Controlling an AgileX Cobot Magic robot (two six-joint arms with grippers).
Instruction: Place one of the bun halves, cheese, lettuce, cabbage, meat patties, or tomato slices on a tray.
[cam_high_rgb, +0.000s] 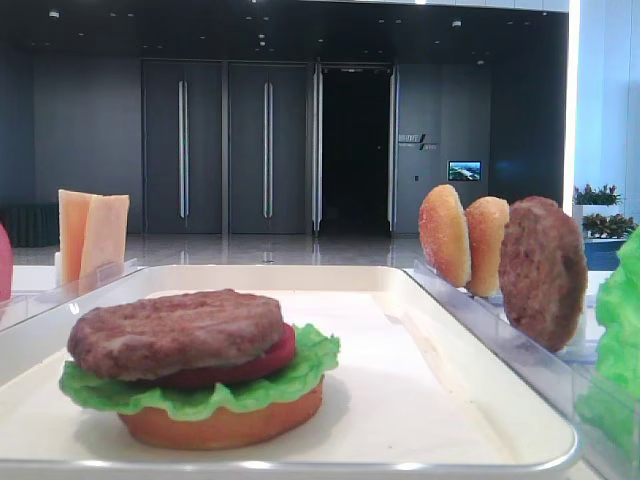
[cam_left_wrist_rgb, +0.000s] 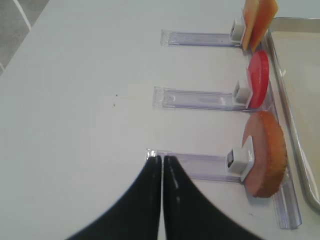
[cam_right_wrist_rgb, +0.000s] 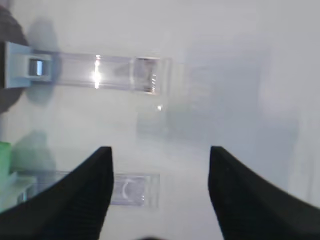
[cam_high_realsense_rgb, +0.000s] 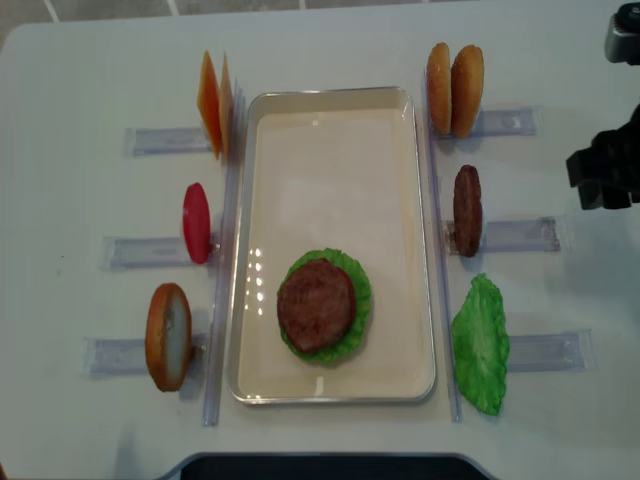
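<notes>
On the cream tray (cam_high_realsense_rgb: 330, 130) lies a stack: bun half (cam_high_rgb: 225, 427), lettuce (cam_high_rgb: 300, 378), tomato slice (cam_high_rgb: 262, 366) and meat patty (cam_high_rgb: 175, 330) on top. Left of the tray stand cheese slices (cam_high_realsense_rgb: 215, 100), a tomato slice (cam_high_realsense_rgb: 197, 222) and a bun half (cam_high_realsense_rgb: 168, 335). To its right are two bun halves (cam_high_realsense_rgb: 452, 75), a patty (cam_high_realsense_rgb: 467, 210) and lettuce (cam_high_realsense_rgb: 482, 343). My left gripper (cam_left_wrist_rgb: 162, 159) is shut and empty, its tips over the outer end of the rail that carries the bun half (cam_left_wrist_rgb: 265, 152). My right gripper (cam_right_wrist_rgb: 160, 152) is open and empty over bare table.
Clear plastic rails (cam_high_realsense_rgb: 515, 235) run outward from both long sides of the tray. The right arm (cam_high_realsense_rgb: 605, 165) hangs over the table's right edge, beyond the patty's rail. Two rails (cam_right_wrist_rgb: 100, 72) and a sliver of green lettuce (cam_right_wrist_rgb: 4, 155) show under the right gripper.
</notes>
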